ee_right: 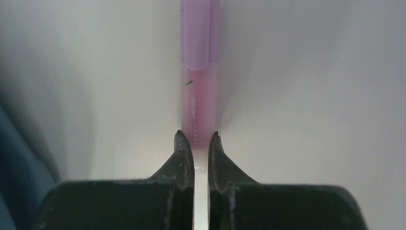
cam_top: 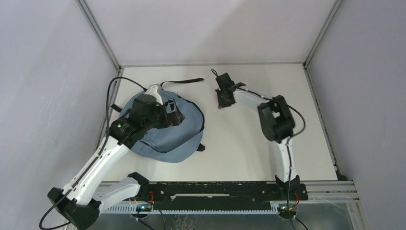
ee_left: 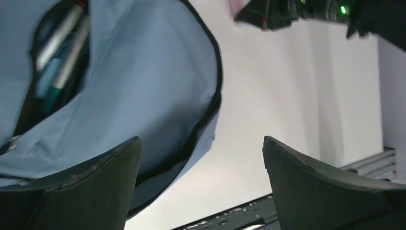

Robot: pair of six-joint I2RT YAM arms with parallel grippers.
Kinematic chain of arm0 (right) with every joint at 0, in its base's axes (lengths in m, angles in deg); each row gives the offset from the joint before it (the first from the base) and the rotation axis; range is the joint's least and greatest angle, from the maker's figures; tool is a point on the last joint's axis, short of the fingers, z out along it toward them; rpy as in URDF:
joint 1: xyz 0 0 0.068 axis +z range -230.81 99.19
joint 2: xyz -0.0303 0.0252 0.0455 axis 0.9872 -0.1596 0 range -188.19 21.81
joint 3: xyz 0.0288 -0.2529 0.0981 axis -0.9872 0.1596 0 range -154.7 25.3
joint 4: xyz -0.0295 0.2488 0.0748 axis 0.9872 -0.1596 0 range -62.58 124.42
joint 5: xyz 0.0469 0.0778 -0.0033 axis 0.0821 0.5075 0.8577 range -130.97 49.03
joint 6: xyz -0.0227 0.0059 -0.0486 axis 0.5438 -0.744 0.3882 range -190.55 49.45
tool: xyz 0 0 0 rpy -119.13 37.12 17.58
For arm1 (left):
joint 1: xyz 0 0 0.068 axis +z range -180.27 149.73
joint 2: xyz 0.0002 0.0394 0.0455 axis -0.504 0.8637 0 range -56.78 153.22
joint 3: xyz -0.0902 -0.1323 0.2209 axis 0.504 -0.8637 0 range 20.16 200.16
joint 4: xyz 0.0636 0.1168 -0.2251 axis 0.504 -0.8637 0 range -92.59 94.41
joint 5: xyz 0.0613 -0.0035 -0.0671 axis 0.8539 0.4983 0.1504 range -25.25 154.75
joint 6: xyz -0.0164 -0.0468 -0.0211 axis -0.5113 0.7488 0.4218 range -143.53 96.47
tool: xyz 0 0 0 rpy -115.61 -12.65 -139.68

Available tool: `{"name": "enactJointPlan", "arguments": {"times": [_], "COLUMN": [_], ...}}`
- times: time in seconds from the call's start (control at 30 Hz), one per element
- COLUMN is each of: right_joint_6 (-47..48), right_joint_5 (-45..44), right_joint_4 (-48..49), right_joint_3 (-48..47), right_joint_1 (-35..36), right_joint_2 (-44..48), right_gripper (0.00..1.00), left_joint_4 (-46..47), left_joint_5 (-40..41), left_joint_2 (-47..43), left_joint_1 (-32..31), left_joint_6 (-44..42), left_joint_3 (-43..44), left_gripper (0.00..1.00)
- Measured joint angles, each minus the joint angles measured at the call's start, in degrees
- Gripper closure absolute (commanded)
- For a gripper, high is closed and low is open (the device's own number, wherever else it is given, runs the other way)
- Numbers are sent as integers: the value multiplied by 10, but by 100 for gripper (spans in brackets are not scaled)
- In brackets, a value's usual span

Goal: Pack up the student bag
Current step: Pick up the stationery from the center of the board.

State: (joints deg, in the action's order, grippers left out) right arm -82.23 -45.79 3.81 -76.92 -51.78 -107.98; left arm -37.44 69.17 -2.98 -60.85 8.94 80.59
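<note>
One student bag lies at about 9 o'clock on the single white table. Two grippers are in view — the left gripper and the right gripper. One pink highlighter shows, at 12 o'clock from the right fingertips. Inside the bag's open pocket, at 10 o'clock in the left wrist view, lie pens — at least three, perhaps four; blur hides the exact number.
</note>
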Motion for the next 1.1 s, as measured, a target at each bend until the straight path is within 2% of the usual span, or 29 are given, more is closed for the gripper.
{"name": "enactJointPlan", "arguments": {"times": [0.13, 0.23, 0.4, 0.5, 0.6, 0.77, 1.1], "right_joint_6": [-21, -39, -79, -107, -129, -150, -157], "right_joint_5": [22, 39, 62, 72, 81, 101, 140], "right_joint_4": [54, 93, 137, 166, 186, 200, 212], "right_joint_3": [235, 355, 489, 540, 573, 584, 583], "right_joint_1": [6, 10, 33, 51, 68, 76, 78], "right_joint_2": [177, 301, 501, 586, 631, 646, 672], "right_gripper": [100, 100, 100, 100, 100, 100, 100], "left_joint_4": [39, 92, 180, 232, 288, 355, 437], "left_joint_5": [-49, -122, -200, -235, -261, -290, -320], "left_joint_2": [35, 63, 128, 156, 184, 229, 300], "left_joint_1": [1, 2, 1, 1, -5, -30, -41], "left_joint_6": [24, 36, 63, 96, 129, 163, 222], "left_joint_3": [-9, -16, -26, -39, -47, -47, -47], "left_gripper": [0, 0, 1, 9, 11, 15, 37]}}
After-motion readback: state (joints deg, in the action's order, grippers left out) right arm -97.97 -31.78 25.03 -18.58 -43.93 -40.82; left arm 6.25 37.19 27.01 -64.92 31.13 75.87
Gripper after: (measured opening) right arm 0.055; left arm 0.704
